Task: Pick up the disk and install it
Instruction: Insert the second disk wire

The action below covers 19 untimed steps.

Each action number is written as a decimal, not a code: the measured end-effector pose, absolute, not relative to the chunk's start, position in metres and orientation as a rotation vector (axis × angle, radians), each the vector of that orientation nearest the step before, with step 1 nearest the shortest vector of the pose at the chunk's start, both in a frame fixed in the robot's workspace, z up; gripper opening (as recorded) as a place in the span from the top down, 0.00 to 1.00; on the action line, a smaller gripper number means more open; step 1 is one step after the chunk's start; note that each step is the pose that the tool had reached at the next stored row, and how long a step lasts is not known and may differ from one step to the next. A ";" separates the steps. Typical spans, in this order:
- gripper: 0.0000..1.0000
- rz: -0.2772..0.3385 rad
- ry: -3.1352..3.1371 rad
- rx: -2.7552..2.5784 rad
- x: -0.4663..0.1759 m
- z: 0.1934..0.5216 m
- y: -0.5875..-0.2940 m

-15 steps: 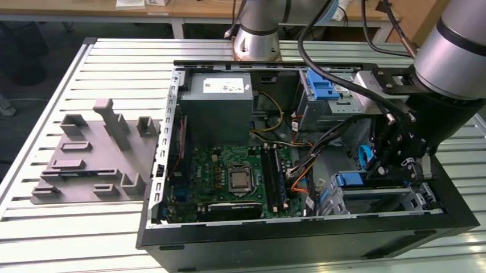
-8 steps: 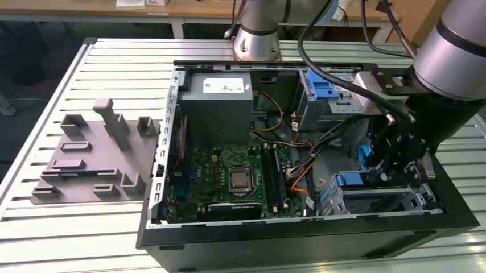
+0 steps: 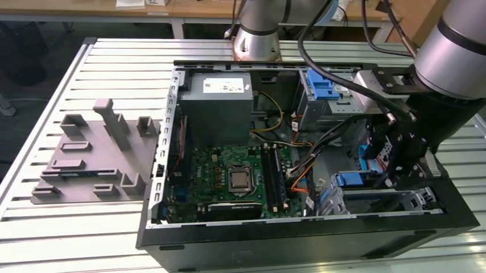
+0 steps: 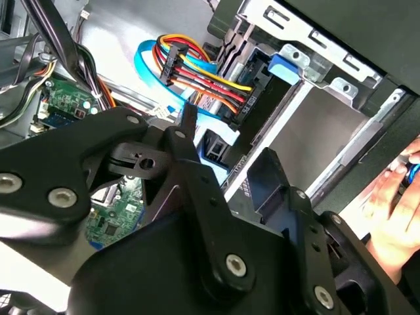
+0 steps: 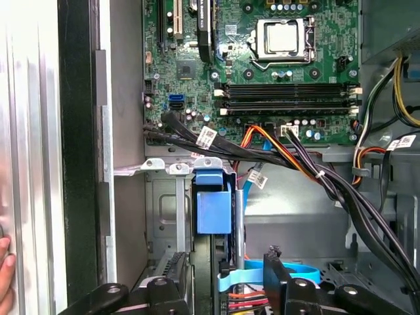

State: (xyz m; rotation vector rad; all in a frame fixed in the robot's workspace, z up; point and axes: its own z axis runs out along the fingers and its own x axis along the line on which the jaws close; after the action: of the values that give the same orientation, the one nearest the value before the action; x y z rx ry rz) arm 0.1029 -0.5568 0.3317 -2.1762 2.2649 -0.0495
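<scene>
one disk (image 4: 259,69), blue-railed, seemingly seated in the latched cage (image 3: 353,181) by the case's (image 3: 304,239) near edge, toward the exterior view's right, with cables (image 4: 203,72) at its end. just right of that, gripper (image 3: 391,170) poised over the cage, jaws apart, clasping nothing visible. probably late in the install; calls for keeping clear of those cables.

Exterior view looks down from above; both wrist views peer closely inside the computer case (image 3: 304,239).

A long table (image 3: 45,142) made of silver metal slats fills the middle. At twelve o'clock stands a wooden desk (image 3: 182,10) over dark floor (image 3: 38,51).
</scene>
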 end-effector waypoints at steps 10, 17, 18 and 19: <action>0.42 -0.046 2.264 -2.175 0.103 0.341 -0.557; 0.56 -0.046 2.264 -2.175 0.103 0.349 -0.557; 0.56 -0.046 2.264 -2.175 0.103 0.351 -0.557; 0.62 -0.046 2.264 -2.175 0.103 0.351 -0.557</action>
State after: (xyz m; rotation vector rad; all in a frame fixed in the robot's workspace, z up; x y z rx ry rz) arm 0.1029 -0.5568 0.3515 -2.1752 2.2639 -0.0456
